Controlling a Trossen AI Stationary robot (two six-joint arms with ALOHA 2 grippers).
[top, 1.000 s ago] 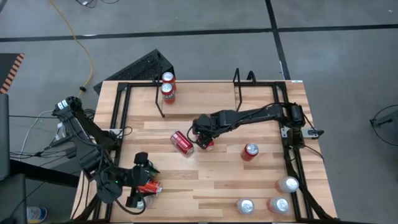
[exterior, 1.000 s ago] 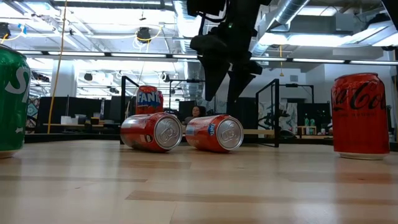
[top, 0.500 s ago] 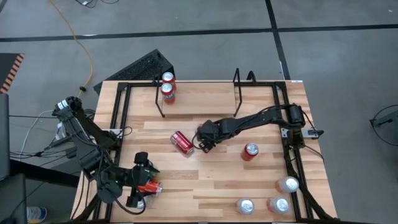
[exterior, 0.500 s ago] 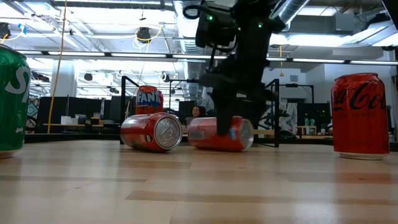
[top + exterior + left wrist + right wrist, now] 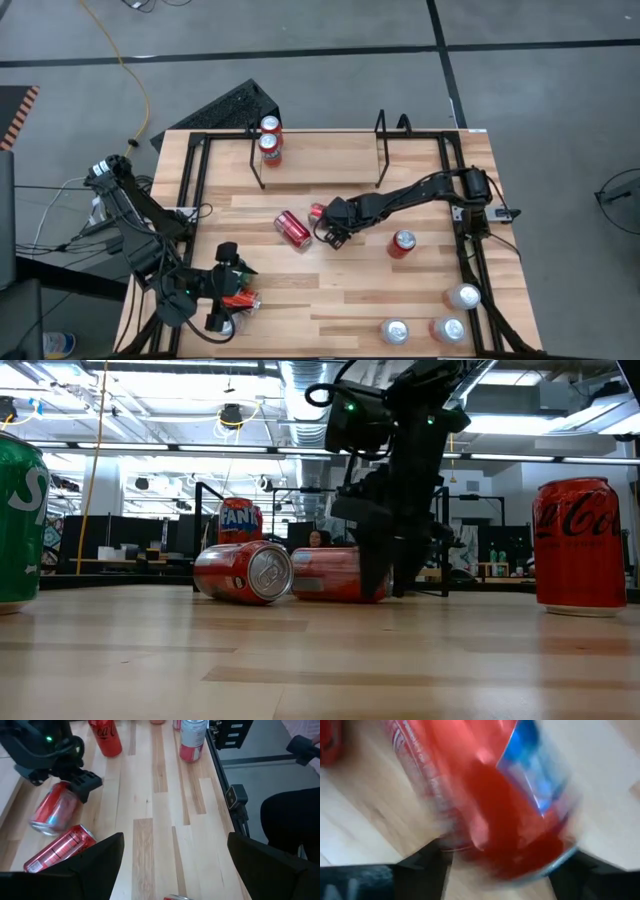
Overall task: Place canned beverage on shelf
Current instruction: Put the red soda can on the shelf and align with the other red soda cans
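Seen from above, the shelf (image 5: 320,150) at the far middle of the worktop (image 5: 350,290) has two upright cans (image 5: 269,137) at its left end; the rest of its span to the right is bare. Just near of it, the right pincer (image 5: 328,232) sits low around a lying red can (image 5: 335,574), with a second lying can (image 5: 293,228) just to its left. An upright can (image 5: 402,243) stands to its right. Bare wood lies between these and the shelf.

overhead down; table-level across; wrists close
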